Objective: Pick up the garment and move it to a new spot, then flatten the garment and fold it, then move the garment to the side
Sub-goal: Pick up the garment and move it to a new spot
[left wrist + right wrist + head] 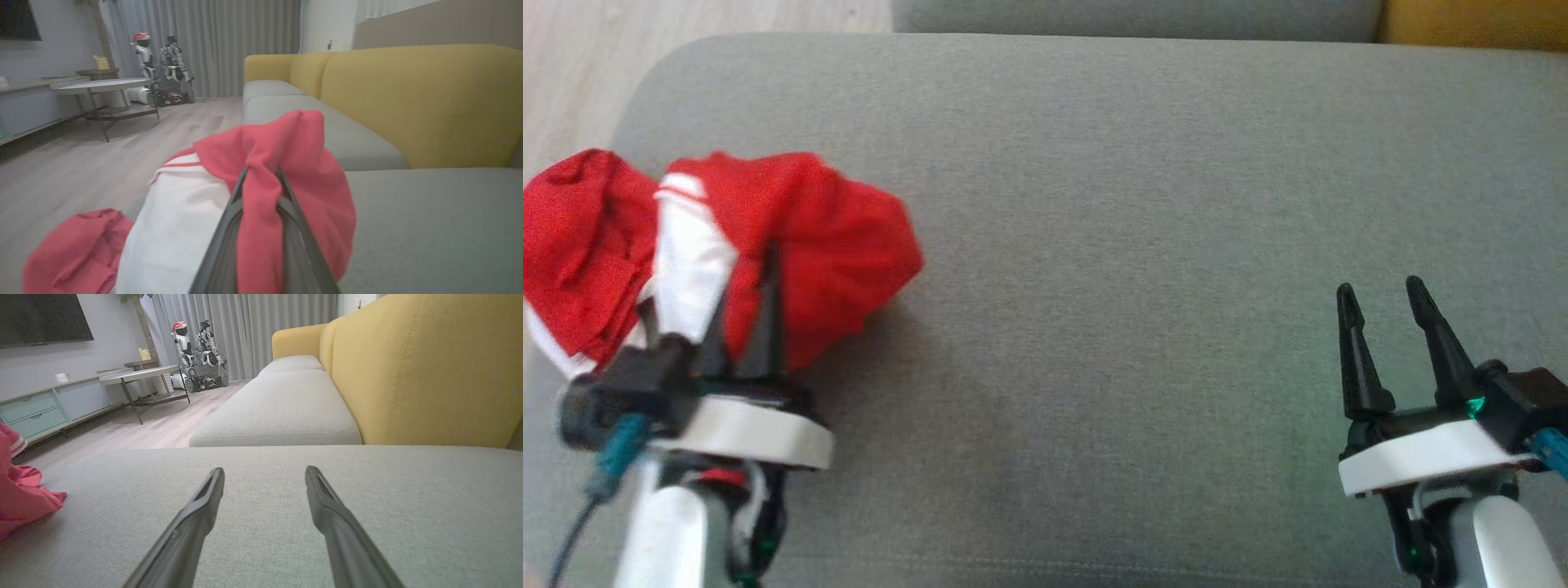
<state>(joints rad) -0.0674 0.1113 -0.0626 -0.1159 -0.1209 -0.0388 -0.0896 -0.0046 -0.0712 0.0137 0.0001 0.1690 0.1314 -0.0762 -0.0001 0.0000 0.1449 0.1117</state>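
Note:
The garment [833, 245] is a bunched heap of bright red fabric with white lining, over the left end of the grey cushion [1135, 286]. My left gripper [756, 269] is shut on a red fold of it, and cloth drapes over both fingers. The left wrist view shows the garment [294, 163] pinched between the two dark fingers [229, 228], white lining [175, 228] hanging to their left. My right gripper [1380, 294] stands open over the cushion's right side, holding nothing. In the right wrist view its fingertips [216, 477] hover above bare cushion, and the garment [20, 498] lies at the far left.
The grey cushion [286, 522] belongs to a sofa with a yellow backrest [429, 375]. Wooden floor [580, 73] lies past the cushion's left edge. A low table [102, 85], a sideboard [36, 412] and parked robots [196, 347] stand farther off in the room.

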